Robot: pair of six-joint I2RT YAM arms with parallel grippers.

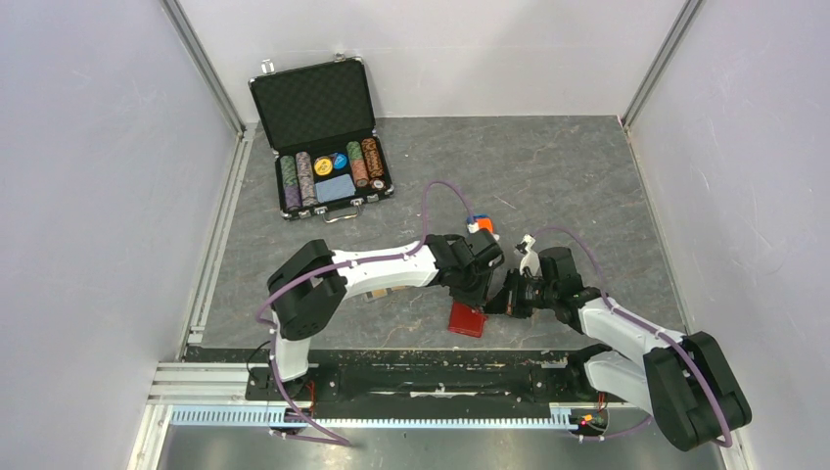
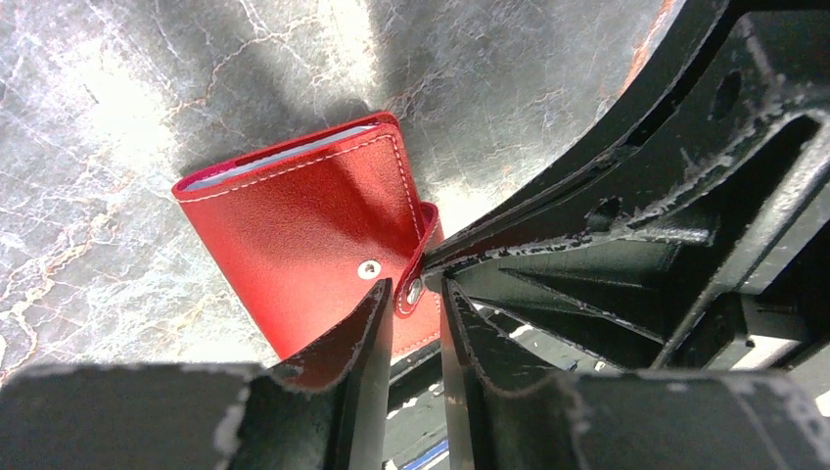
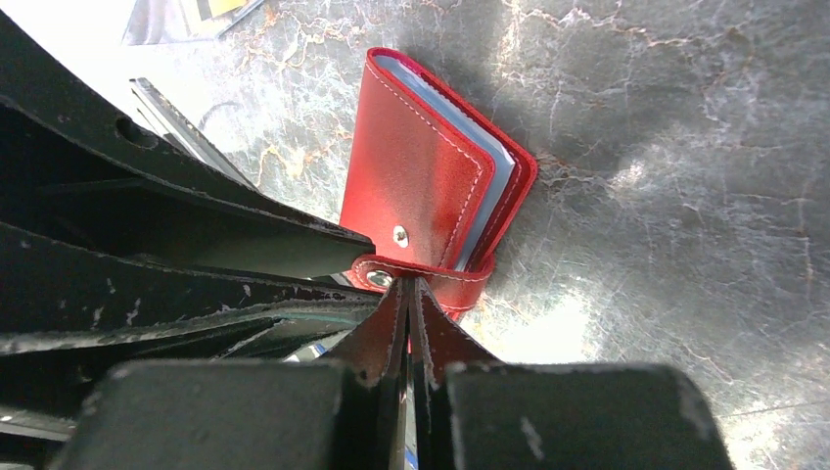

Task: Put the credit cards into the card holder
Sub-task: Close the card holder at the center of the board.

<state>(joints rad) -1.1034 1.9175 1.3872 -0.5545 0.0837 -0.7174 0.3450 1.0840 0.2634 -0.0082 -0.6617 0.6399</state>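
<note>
Currently on the grey tabletop (image 1: pixel 548 176): the black chip briefcase (image 1: pixel 323 108) sits open at the far left, out of play. Both arms meet near the front edge over the red wallet (image 3: pixel 411 166), which is lying roughly flat.

Right tool (image 3: pixel 409 294) is closed tight, tips on the wallet's snap tab (image 3: pixel 460 284); looks like a pinch on the strap. Left tool (image 2: pixel 415 294) is narrow, fingers straddling the same tab with slivers of gap either side, so I don't read it as clamped.

There's a small blue-and-orange object just behind the left wrist, untouched. The card holder (image 3: pixel 161 24) I think is the red wallet itself. I can't see its compartments.

My read: we're on the wallet, working the snap, and no card is loaded. Next I'd have the left tool close on the tab while the right one braces, and pull gently; the leather can slip.
</note>
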